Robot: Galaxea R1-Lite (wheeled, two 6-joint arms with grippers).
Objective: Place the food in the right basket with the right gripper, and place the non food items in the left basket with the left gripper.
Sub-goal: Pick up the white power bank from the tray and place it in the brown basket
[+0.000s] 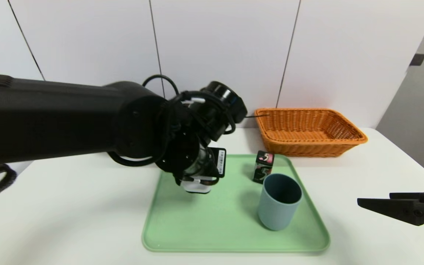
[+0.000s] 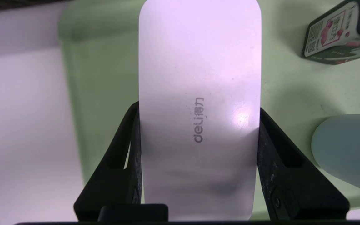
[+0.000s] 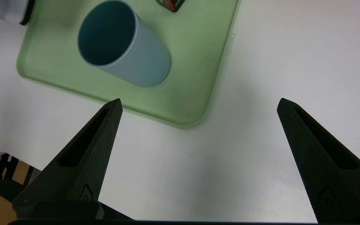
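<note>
Fingers [image 2: 130, 162] of the left gripper [image 2: 198, 125] are clamped on both long sides of a white, rounded slab marked "deli" [image 2: 198, 78], some non-food gadget, above the left part of the green tray [image 1: 204, 228]. From where I stand I cannot say whether it is touching the tray or just off it; in the head view only its white end shows under the wrist.

So the step in hand looks like the pick of a non-food item. The next move calls for a lift and a swing out to the robot's left, toward the left basket. Only a dark edge of that basket is visible, at the top left of the left wrist view, the big left arm blocks that side, so its exact place is a guess. The grip sits on smooth sides, so a slip is possible if the arm swings fast.

Still on the tray stand a blue-grey cup [image 1: 279, 201], upright, and just behind it a small dark carton [image 1: 262, 166] with a pink picture, likely the food. The orange basket [image 1: 309, 130] waits on the table beyond the tray's far right corner.

The right gripper [image 3: 198, 103] hovers idle over the bare table [image 3: 261, 78] near the tray's right corner, spread wide and holding nothing.
</note>
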